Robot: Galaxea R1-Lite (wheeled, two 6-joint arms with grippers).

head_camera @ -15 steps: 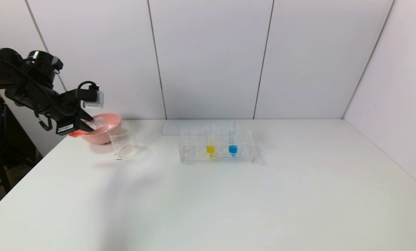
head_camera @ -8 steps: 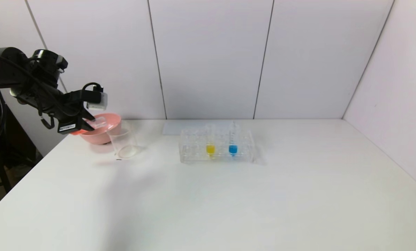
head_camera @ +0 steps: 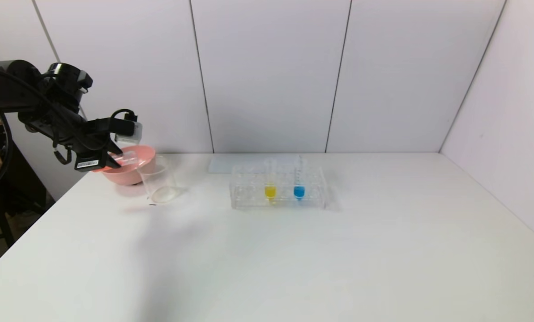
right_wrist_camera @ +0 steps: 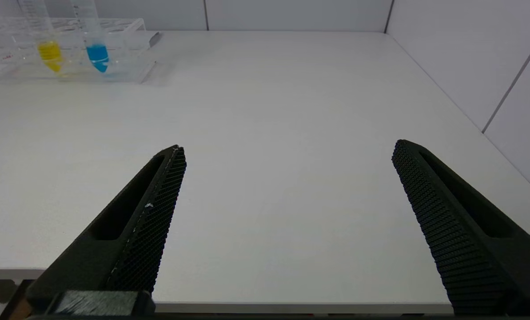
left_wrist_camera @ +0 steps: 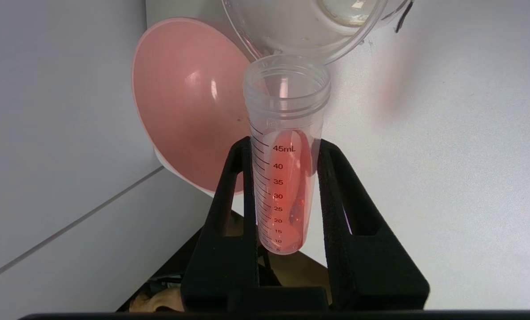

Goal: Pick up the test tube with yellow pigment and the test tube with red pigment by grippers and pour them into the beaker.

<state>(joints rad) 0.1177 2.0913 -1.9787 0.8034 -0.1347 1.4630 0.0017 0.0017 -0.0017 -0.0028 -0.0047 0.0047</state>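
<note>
Tilting clear graduated red-pigment test tube (left_wrist_camera: 285, 160) mouth-first toward clear straight-walled beaker (head_camera: 159, 182) beside pink bowl (head_camera: 138, 163), so liquid runs out | left end effector (left_wrist_camera: 285, 186) clamped on tube | right end effector (right_wrist_camera: 287, 213) spread wide, idle over white table (head_camera: 293, 250) | yellow-pigment tube (head_camera: 270, 185) upright in clear rack (head_camera: 249, 197), awaiting pickup

White table (head_camera: 293, 250): pink bowl (head_camera: 134, 172), beaker (head_camera: 159, 183), tube rack (head_camera: 278, 188).

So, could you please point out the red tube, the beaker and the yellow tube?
red tube (left_wrist_camera: 287, 186): left wrist view, graduated wall.
beaker (head_camera: 159, 181): head view, clear side wall.
yellow tube (head_camera: 270, 191): head view, yellow liquid.
</note>
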